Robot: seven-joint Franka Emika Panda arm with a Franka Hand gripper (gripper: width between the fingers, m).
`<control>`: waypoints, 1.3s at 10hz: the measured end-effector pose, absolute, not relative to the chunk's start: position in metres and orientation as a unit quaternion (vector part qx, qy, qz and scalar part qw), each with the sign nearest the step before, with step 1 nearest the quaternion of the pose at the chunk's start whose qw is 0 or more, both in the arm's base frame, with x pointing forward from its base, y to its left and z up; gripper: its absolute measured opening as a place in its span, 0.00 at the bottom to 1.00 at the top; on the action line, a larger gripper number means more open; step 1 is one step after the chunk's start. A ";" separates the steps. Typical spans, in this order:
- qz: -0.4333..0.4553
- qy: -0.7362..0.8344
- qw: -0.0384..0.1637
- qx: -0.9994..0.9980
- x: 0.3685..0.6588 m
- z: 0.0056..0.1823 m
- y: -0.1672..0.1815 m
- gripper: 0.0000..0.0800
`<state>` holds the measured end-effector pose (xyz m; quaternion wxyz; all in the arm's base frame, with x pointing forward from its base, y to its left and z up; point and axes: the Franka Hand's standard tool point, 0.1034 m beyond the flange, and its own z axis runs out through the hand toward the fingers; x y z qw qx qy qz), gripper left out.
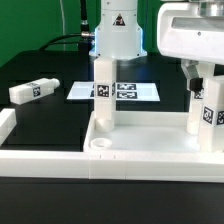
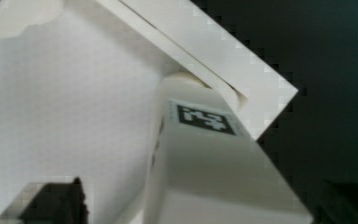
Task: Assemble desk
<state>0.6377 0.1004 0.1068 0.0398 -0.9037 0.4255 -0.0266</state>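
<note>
1. The white tray top [image 1: 150, 152] lies on the black desk [image 1: 45, 55], nearest the exterior camera. A standing leg [image 1: 103, 92] rises from one far corner.
2. A second leg [image 1: 207, 115] stands at the exterior view's right with the claw [image 1: 195, 85] about its upper part. It is probably being seated, so the next move calls for twisting it home while upright.
3. A loose leg [image 1: 32, 90] lies well apart.
4. Dark fingertips [image 2: 51, 202] sit either side of the second leg. They do not pinch it, and its foot is hidden behind the tray wall.
</note>
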 end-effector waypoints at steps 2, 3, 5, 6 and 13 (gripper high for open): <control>-0.029 0.368 0.037 -0.929 0.638 0.107 0.100 0.81; -0.031 0.330 0.036 -0.943 0.638 0.107 0.100 0.81; -0.035 0.259 0.029 -0.965 0.637 0.106 0.105 0.81; -0.036 0.223 0.028 -0.974 0.637 0.106 0.106 0.81; -0.040 -0.009 -0.006 -0.999 0.636 0.104 0.105 0.81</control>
